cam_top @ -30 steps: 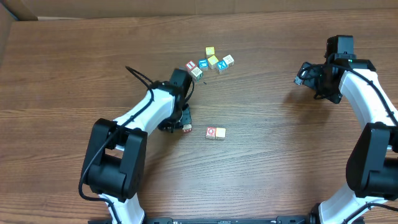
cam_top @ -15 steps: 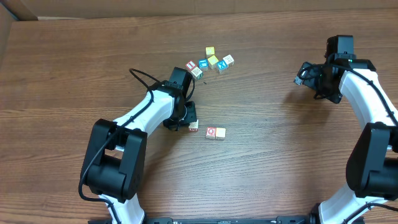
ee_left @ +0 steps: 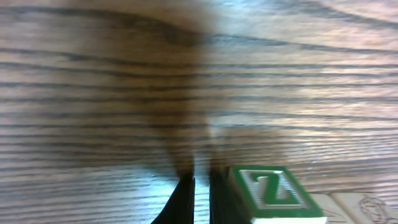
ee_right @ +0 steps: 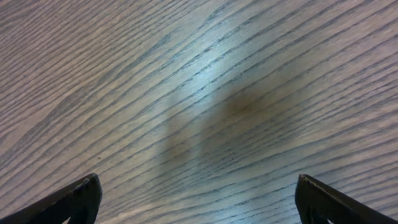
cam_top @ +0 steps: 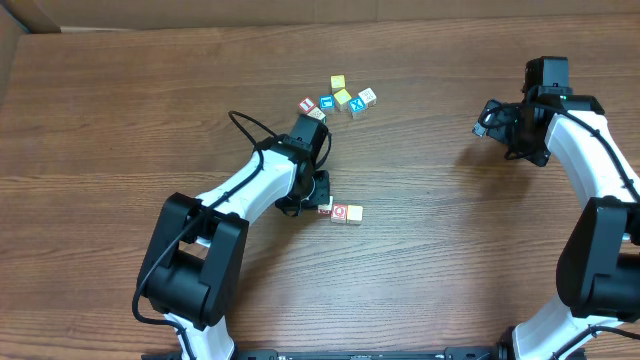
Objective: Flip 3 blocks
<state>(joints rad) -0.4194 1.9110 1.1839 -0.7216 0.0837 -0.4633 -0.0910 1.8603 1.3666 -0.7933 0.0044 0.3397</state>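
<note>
1. Seen on counter (cam_top: 450, 260): green-Z block (ee_left: 272, 188) just beside red-print block (cam_top: 340, 212), tan block (cam_top: 355, 213) on the opposite side. Probably lined up as the three to flip.
2. Left hand (ee_left: 202, 186) clenched, grasping nothing, set against Z block's side away from red-print block. Likely nudging, not lifting.
3. Right hand (ee_right: 199, 193) spread wide, empty, well apart from red-print block.

white l arm (cam_top: 245, 182), white r arm (cam_top: 592, 150), blk cable (cam_top: 250, 124), dark l claw (ee_left: 200, 198)

Ten blocks (cam_top: 340, 213), two arms (cam_top: 245, 180)
</note>
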